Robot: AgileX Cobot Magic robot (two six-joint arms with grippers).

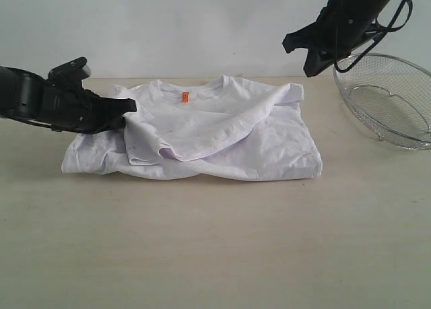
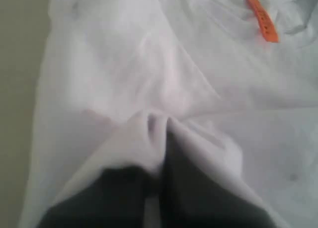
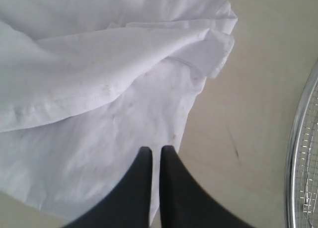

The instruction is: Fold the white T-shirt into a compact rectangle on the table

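The white T-shirt (image 1: 222, 141) lies partly folded on the table (image 1: 215, 242), its collar and orange neck tag (image 1: 185, 97) facing up. My left gripper (image 1: 129, 107) reaches in low from the left and is shut on a bunched fold at the shirt's left side. In the left wrist view the white T-shirt (image 2: 124, 64) drapes over the left gripper (image 2: 159, 133), with the orange tag (image 2: 262, 19) beyond. My right gripper (image 1: 311, 70) hangs shut and empty, high above the shirt's far right corner. In the right wrist view that gripper (image 3: 155, 151) hovers over the white T-shirt (image 3: 99, 89) by its edge.
A round silver wire-mesh basket (image 1: 390, 100) stands at the back right of the table, and its rim (image 3: 303, 163) shows in the right wrist view. Bare tabletop (image 3: 258, 89) lies between the shirt and the basket. A wide strip of table runs in front of the shirt.
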